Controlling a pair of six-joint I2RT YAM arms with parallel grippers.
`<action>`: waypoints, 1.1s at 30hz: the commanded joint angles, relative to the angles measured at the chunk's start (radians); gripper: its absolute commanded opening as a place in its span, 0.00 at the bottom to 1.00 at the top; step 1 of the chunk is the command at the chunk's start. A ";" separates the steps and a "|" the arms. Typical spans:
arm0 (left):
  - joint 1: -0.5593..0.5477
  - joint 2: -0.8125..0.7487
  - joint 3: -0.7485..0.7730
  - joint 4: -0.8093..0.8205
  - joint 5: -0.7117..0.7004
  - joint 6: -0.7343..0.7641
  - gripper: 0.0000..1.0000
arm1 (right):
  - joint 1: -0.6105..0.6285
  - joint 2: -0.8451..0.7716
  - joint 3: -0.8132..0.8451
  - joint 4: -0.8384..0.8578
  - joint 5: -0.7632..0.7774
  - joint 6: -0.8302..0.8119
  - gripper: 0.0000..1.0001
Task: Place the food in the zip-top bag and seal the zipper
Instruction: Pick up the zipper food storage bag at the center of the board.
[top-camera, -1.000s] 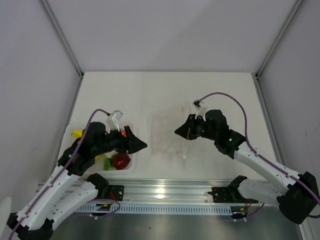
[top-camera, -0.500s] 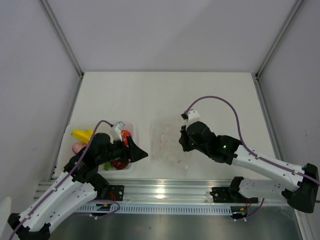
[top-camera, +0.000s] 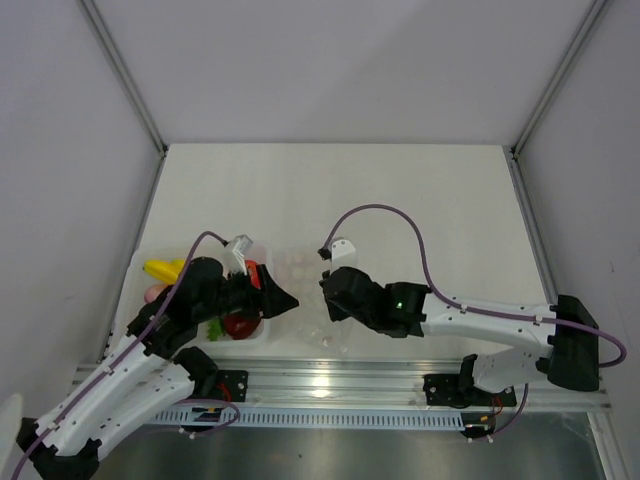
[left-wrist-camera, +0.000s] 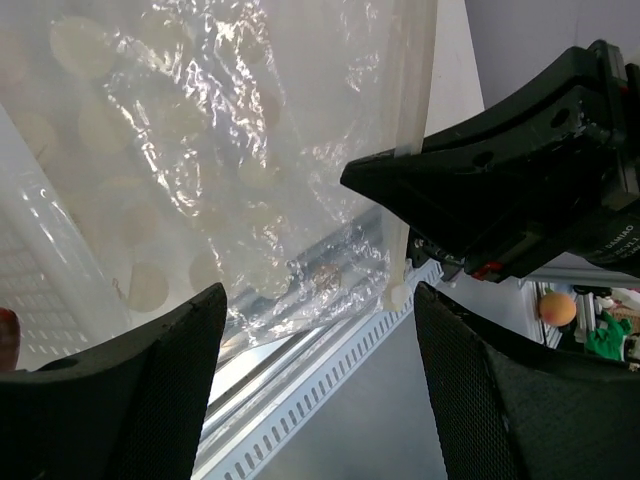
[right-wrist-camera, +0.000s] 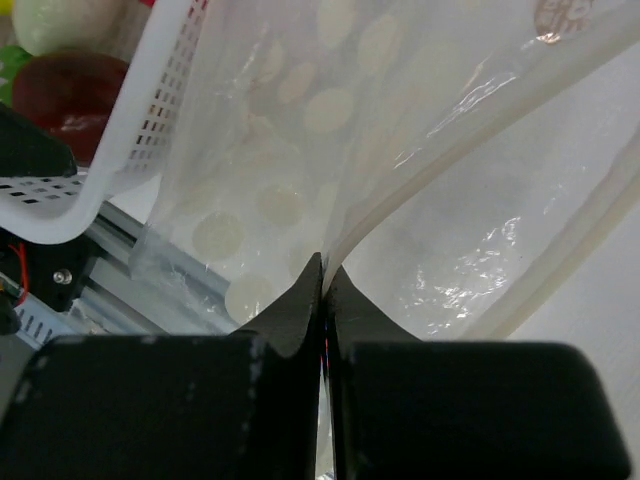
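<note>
Right jaws pinch the clear, crinkly, dotted zip-top bag by its zipper; left jaws open. The bag has moved left, beside the tray.

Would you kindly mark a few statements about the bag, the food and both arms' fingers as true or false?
1. The right arm's fingers are shut on the edge of the zip-top bag. True.
2. The left arm's fingers hold the banana. False: they stand open and empty; the banana lies in the tray.
3. The dark red round fruit is inside the bag. False: it lies in the tray.
4. The tray stands on the left arm's side of the bag. True.
</note>
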 joint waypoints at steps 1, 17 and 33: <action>-0.008 0.033 0.121 -0.025 -0.047 0.056 0.78 | 0.010 -0.065 0.016 0.091 0.062 -0.013 0.00; -0.009 0.170 0.278 -0.036 -0.042 0.078 0.83 | 0.015 -0.198 -0.157 0.474 -0.169 -0.109 0.00; -0.011 0.176 0.261 -0.048 -0.083 0.087 0.82 | 0.016 -0.159 -0.145 0.388 -0.024 0.064 0.00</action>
